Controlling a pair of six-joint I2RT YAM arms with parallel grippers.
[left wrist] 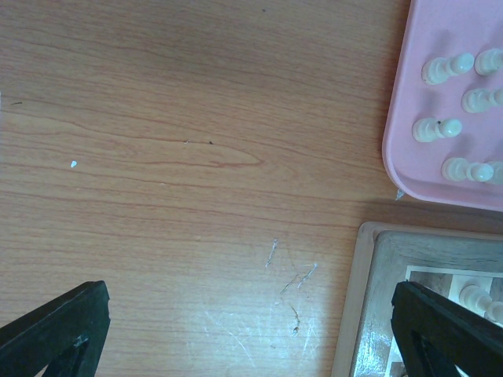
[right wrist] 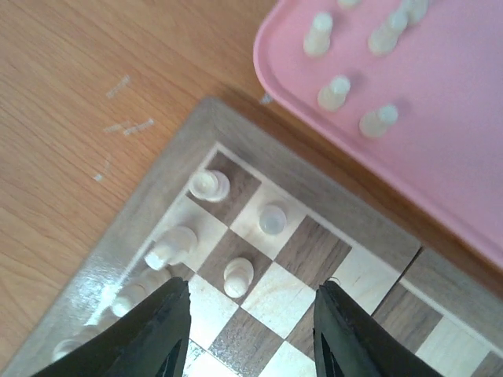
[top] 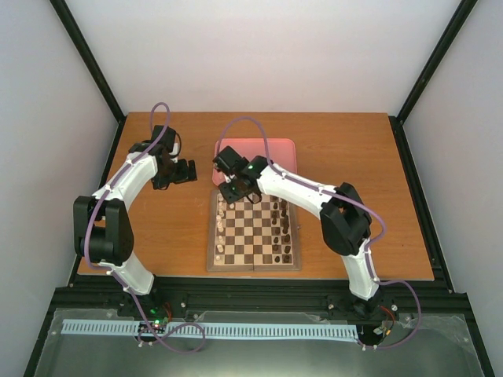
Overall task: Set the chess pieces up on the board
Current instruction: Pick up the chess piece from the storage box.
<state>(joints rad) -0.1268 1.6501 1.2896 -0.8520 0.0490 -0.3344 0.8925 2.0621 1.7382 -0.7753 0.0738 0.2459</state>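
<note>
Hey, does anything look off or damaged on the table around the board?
Only wear: pale scratches mark the table just left of the board, by its far-left corner, near the tray. A white speck lies farther left. Nothing looks spilled or broken.

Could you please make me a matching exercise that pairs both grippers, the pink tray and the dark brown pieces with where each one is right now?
Column one:
1. left gripper
2. right gripper
3. pink tray
4. dark brown pieces

Column two:
A. standing along the right side of the board
B. open, above bare table to the left of the board
C. open, above the board's far left corner
D. just beyond the board's far edge, with loose cream pieces in it

Pairs: 1-B, 2-C, 3-D, 4-A.
</note>
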